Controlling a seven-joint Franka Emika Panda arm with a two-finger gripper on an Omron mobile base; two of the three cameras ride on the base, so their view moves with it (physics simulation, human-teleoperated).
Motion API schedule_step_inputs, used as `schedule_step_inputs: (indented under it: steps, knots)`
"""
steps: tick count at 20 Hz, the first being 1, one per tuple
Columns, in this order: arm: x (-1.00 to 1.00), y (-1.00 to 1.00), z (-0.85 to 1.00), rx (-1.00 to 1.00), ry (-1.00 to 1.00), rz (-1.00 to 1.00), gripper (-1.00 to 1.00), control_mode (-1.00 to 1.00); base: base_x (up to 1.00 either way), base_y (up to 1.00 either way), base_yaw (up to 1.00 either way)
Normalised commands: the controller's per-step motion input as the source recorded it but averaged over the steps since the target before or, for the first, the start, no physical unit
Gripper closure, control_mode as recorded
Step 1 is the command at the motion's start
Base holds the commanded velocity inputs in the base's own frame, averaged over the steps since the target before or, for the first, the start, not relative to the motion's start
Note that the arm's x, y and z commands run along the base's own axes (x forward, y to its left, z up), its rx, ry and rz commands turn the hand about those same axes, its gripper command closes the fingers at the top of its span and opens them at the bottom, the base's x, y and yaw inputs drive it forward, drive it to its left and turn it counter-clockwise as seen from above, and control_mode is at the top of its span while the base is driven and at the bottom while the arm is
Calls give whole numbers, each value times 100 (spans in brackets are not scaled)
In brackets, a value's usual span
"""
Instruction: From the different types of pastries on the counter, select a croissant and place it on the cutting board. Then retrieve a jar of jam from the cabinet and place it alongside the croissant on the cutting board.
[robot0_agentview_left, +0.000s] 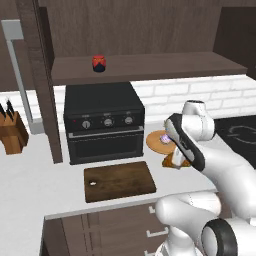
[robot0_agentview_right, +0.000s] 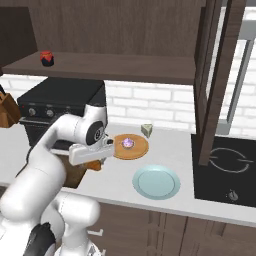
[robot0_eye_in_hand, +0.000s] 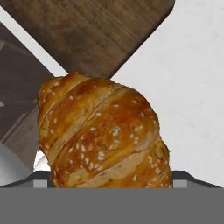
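Note:
The golden-brown croissant (robot0_eye_in_hand: 105, 131) sits between my fingers, with my gripper (robot0_agentview_left: 175, 159) shut on it just right of the cutting board (robot0_agentview_left: 119, 181). From the other side, the croissant (robot0_agentview_right: 94, 165) hangs under the hand, low over the counter (robot0_agentview_right: 115, 175). One corner of the board (robot0_eye_in_hand: 87, 30) lies beyond it in the hand view. My fingertips show on either side of the croissant. A pink-purple pastry (robot0_agentview_left: 163, 136) rests on a round wooden plate (robot0_agentview_left: 152, 142). The red jar of jam (robot0_agentview_left: 99, 63) stands on the cabinet shelf (robot0_agentview_left: 150, 67), seen also as the jar (robot0_agentview_right: 47, 58).
A black countertop oven (robot0_agentview_left: 102, 122) stands behind the board. A knife block (robot0_agentview_left: 12, 132) is at the far left. A pale blue plate (robot0_agentview_right: 156, 182), a cheese wedge (robot0_agentview_right: 146, 130) and a cooktop (robot0_agentview_right: 225, 160) lie to the right. An upright cabinet panel (robot0_agentview_left: 47, 100) flanks the oven.

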Motion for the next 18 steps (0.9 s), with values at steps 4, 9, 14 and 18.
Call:
schedule_step_inputs:
  steps: [4, 9, 14, 18]
  knots:
    - [0, 100, 0, 0, -8, 0, 100, -100, 0, 0, 0]
    - [8, 100, 0, 0, -5, 0, 100, -100, 0, 0, 0]
    - [26, 84, 0, 0, 0, 0, 100, -100, 0, 0, 0]
    - [42, 40, -6, 0, 0, 0, 100, -100, 0, 0, 0]
